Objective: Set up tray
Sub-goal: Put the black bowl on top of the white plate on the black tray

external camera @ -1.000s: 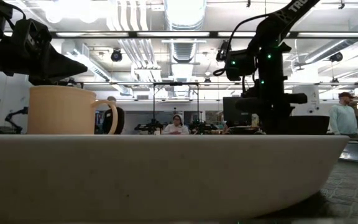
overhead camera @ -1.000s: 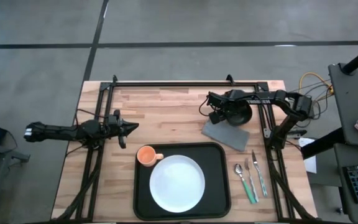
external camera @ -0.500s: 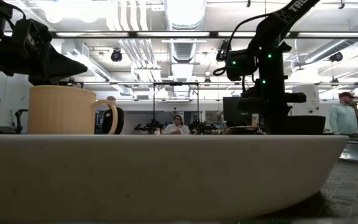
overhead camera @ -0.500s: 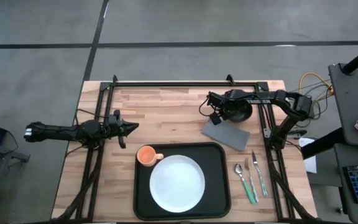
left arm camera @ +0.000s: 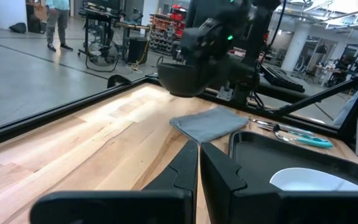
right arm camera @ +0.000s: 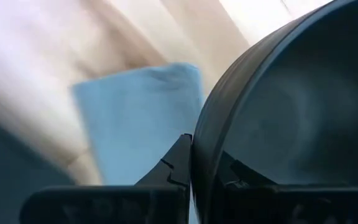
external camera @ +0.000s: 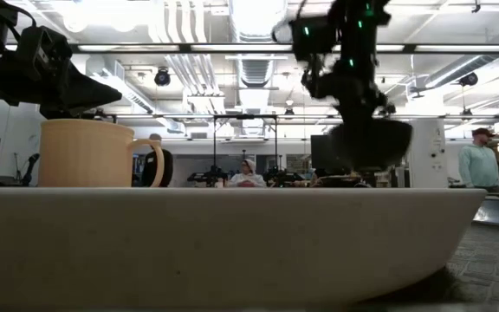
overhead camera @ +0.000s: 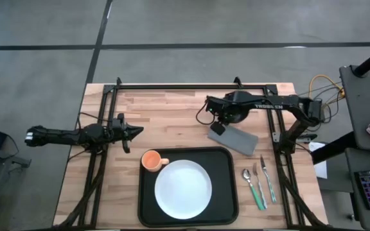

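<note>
My right gripper (overhead camera: pixel 224 118) is shut on a black bowl (overhead camera: pixel 232 111) and carries it above the wood just beyond a grey folded napkin (overhead camera: pixel 234 138). In the low view the bowl (external camera: pixel 366 143) hangs in the air. The black tray (overhead camera: pixel 227 168) lies at the near edge, with a white plate (overhead camera: pixel 183 188) and an orange cup (overhead camera: pixel 150 160) standing on it. My left gripper (overhead camera: pixel 132 131) is shut and waits over the left half of the table, touching nothing. My right gripper (right arm camera: pixel 194 163) pinches the bowl's rim (right arm camera: pixel 201 140), one finger (right arm camera: pixel 173 163) outside the wall and the other inside the hollow. The bowl is lifted clear of the table, over the wood beside the napkin (right arm camera: pixel 143 118).
A spoon, a fork and a knife (overhead camera: pixel 259 183) lie on the wood to the right of the tray. Black frame rails (overhead camera: pixel 191 85) run along the far edge and down both sides. Bare wood lies between my left gripper and the napkin. People stand in the room behind.
My right gripper has raised the bowl off the table and carried it toward the table's left, mostly in the last half second. The bowl now hangs clear where it stood on the wood before. The napkin, the tray and my left arm have stayed put.
</note>
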Controlling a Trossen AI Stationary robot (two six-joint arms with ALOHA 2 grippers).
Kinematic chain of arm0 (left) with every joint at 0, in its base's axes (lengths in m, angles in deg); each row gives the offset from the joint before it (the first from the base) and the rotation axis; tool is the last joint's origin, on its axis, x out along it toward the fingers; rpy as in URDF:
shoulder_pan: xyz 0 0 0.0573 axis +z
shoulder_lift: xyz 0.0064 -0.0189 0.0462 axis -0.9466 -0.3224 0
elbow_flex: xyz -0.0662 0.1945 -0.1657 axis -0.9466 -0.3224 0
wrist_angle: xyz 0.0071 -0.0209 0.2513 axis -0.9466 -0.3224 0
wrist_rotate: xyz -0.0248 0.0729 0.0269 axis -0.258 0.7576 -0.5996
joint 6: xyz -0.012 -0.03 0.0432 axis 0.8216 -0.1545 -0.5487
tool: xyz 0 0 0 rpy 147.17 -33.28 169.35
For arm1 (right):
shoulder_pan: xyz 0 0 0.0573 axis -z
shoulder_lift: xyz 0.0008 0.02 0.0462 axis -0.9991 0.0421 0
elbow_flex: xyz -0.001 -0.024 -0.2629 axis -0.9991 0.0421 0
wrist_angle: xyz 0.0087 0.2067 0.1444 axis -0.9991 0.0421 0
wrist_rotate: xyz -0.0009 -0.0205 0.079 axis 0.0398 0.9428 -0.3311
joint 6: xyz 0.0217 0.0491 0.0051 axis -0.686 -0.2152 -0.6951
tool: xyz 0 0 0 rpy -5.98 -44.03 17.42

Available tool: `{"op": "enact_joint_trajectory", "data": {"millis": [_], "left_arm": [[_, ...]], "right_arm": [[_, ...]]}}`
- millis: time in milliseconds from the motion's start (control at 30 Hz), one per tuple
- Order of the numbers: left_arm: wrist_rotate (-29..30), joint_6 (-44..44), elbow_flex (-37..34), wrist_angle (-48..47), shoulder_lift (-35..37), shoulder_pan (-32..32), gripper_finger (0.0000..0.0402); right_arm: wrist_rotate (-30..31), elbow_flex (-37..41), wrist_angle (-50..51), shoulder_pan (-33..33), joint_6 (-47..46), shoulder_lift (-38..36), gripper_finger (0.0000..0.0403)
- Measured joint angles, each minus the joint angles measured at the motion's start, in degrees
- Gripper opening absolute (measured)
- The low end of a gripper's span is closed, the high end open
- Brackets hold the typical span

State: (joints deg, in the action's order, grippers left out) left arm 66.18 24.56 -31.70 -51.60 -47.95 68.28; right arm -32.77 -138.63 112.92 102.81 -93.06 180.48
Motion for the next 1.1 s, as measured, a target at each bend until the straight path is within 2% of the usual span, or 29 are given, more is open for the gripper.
{"op": "enact_joint_trajectory", "data": {"millis": [467, 867, 1100], "left_arm": [[0.0, 0.0, 0.0, 0.0, 0.0, 0.0, 0.0000], [0.1, -3.6, 0.1, 0.0, 0.0, 0.0, 0.0000], [0.3, -3.7, 0.1, 0.0, 0.1, 0.0, 0.0000]], "right_arm": [[0.1, -14.4, 1.5, -16.9, 16.6, -0.8, 0.0008], [0.2, -16.5, -0.3, -28.0, 19.1, -0.4, 0.0008], [-1.2, -16.5, -9.7, -36.3, 26.4, 2.3, 0.0008]]}}
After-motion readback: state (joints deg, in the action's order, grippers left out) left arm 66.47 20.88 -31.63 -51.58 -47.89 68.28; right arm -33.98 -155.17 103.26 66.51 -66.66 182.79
